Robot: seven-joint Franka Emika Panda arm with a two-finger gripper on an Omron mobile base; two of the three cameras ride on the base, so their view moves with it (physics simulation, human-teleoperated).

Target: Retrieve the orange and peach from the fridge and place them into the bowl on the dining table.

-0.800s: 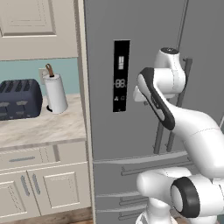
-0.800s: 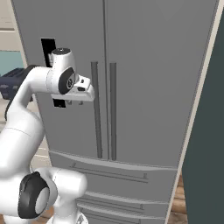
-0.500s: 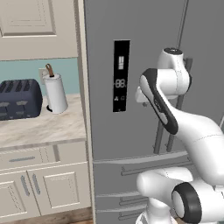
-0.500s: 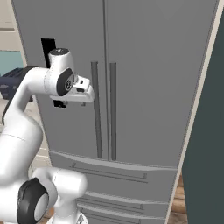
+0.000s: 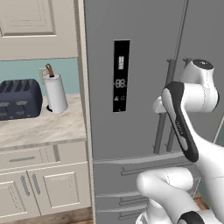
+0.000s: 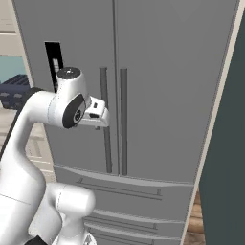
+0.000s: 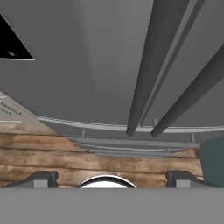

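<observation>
Gripper (image 7: pixel 109 177) jaws wide apart, nothing held, facing closed fridge (image 6: pixel 158 72); left door handle (image 7: pixel 144 70) at 12 o'clock.

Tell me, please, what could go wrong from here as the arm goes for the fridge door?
The open gripper sits close to two bar handles standing side by side; it might catch the wrong one, or slip off. The doors of the fridge are shut, so a swing could strike the arm's elbow.
</observation>
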